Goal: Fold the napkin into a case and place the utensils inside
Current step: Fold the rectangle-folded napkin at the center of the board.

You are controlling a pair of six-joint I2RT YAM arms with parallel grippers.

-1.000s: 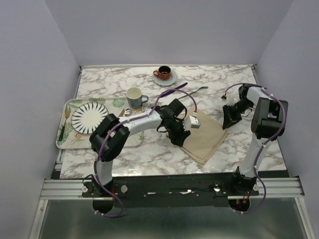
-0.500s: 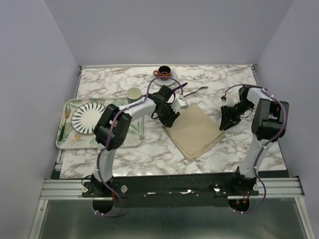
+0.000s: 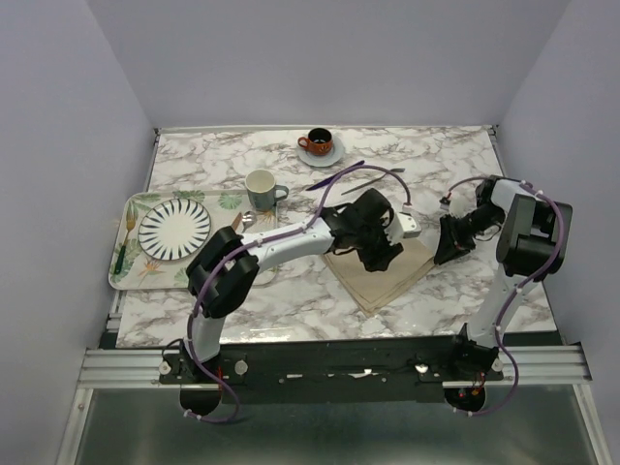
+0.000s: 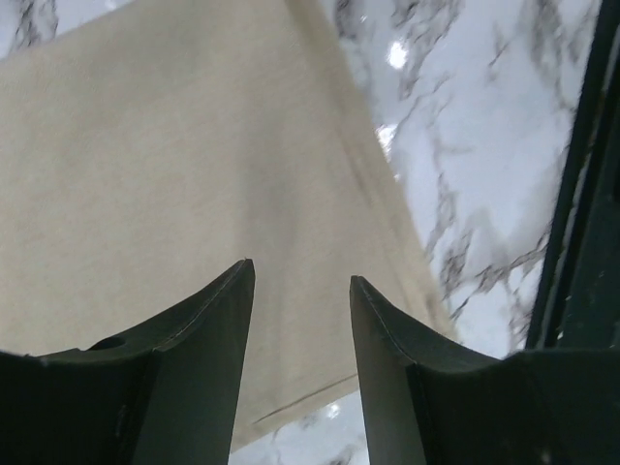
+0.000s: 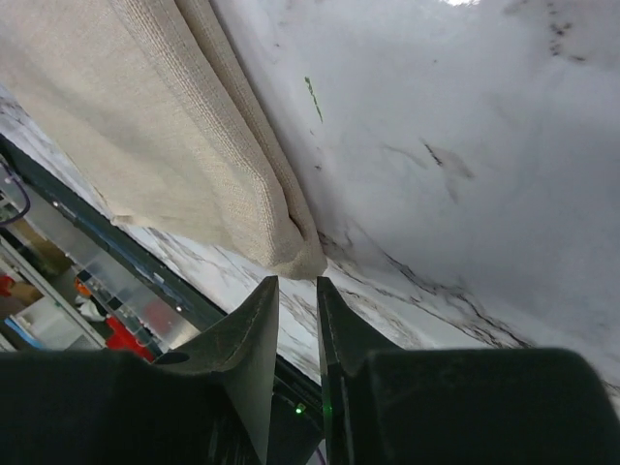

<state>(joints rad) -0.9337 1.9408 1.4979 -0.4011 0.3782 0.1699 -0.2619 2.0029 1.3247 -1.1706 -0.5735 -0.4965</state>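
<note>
On the marble table [image 3: 291,302] we find the napkin [image 3: 386,281] lying folded flat, right of centre and near the front edge. The left gripper [image 4: 301,281] hangs over the napkin's middle with its jaws half open and nothing between them. The right gripper [image 5: 295,283] sits at the napkin's right corner, jaws narrowed to a slit with no cloth seen in the gap. Behind the cloth, apart from it, the purple knife [image 3: 339,174] and silver fork [image 3: 395,172] lie on the marble.

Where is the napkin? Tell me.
In the top view, the napkin lies on the table right of centre, beneath the left gripper, its right corner beside the right gripper.
</note>
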